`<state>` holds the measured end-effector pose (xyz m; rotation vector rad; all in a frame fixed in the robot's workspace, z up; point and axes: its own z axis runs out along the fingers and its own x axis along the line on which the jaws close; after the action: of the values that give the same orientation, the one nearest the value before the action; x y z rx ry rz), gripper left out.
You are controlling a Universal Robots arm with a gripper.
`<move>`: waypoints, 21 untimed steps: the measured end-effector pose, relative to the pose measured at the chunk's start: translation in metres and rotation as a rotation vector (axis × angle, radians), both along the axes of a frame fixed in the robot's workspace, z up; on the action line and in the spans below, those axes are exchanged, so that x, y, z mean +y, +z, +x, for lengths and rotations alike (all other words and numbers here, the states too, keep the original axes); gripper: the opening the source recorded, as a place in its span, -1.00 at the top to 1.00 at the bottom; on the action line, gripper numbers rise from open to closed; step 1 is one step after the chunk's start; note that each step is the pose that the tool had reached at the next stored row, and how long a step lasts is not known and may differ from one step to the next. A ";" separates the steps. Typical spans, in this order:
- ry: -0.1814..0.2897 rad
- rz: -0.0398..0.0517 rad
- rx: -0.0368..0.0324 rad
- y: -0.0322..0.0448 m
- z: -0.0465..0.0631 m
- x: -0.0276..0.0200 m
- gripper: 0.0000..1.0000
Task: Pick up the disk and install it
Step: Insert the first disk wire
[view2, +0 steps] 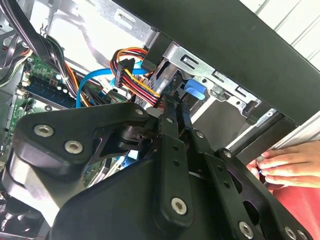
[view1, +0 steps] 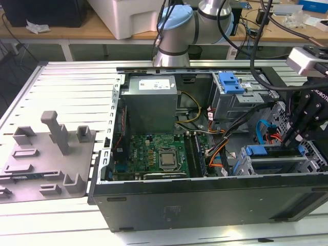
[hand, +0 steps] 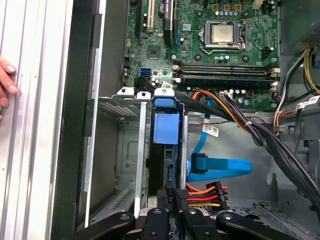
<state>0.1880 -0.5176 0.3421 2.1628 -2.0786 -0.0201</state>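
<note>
**Item 1: disk** (hand: 165,131). It stands edge-on in a slot of the grey drive cage (hand: 129,150), at the corner of the open computer case (view1: 205,205), with its blue rail uppermost. I judge it largely seated, but I cannot confirm it is fully home.

**Item 2: end effector** (hand: 175,197). It sits at the disk's rear end, down among the wiring. It is almost shut, but I cannot tell whether it is clamped on the disk.

**Risks, as I judge them:**
- A skewed push could jam the rail against the cage wall.
- The orange, red and yellow power lead (hand: 200,192) lies just beside the end effector. The blue data cable (hand: 225,167) curls near it. Either could be snagged or pinched.
- A person's hand (view2: 287,165) rests on the tabletop (view1: 61,82) by the outer case wall, near the arm's working corner. Any sideways swing endangers it.

**Item 3: surroundings.**
- The motherboard (view1: 154,151) fills the case floor beside the cage.
- A thick black cable bundle (hand: 280,145) crosses between the board and the bay.
- A second cage with a blue latch bracket (view1: 230,82) stands further in.
- The grey fixture with upright posts (view1: 51,148) is on the tabletop, well apart, at the exterior view's left.
</note>
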 end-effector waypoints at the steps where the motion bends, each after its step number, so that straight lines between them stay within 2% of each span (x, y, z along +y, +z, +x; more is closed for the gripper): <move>1: 0.000 -0.0004 0.0000 0.0020 0.000 0.0000 0.65; 21: 0.000 -0.0005 -0.0001 0.0005 0.000 0.0018 0.65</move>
<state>0.1880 -0.5158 0.3426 2.1626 -2.0784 -0.0195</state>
